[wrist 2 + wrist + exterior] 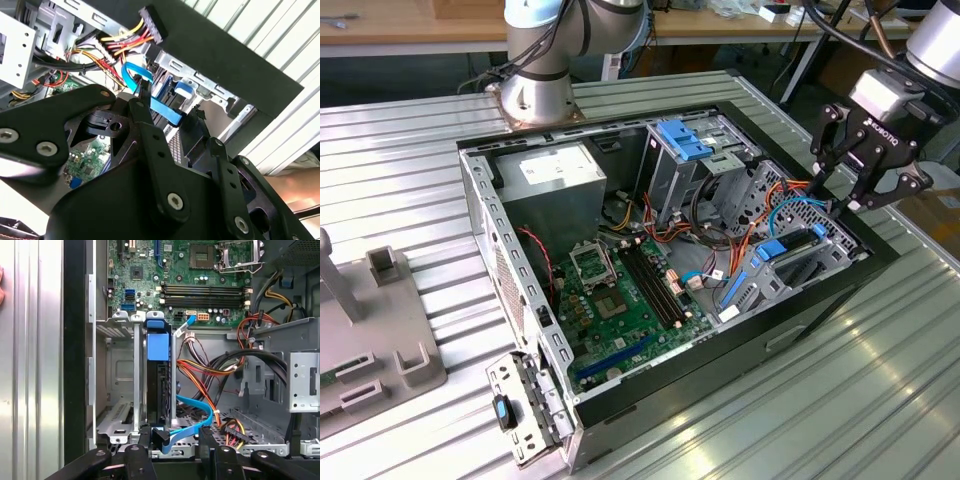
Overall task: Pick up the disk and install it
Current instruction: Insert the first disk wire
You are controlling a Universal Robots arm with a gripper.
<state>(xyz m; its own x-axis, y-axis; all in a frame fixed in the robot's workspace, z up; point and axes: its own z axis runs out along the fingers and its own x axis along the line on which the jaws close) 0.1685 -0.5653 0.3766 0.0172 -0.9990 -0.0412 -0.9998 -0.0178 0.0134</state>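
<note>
The disk (790,258) stands on edge in the drive cage at the front corner of the open computer case (480,200), on the exterior view's right. In the first wrist view the disk (162,390) is a dark slab with a blue rail along its exposed edge, set between the cage's metal walls. My gripper (842,195) hovers just above this cage, open, with nothing between its black fingers (141,452). A blue flat cable (192,412) curls across the gap below my gripper (177,437). In the second wrist view my gripper (170,102) points at the same blue cable and cage.
Inside the case lie the green motherboard (620,290), a grey power supply box (555,175), an upper cage with a light-blue latch (682,138) and bundles of orange and red wires (760,215). The arm's base (535,95) stands behind the case. A grey fixture (380,330) sits at the left.
</note>
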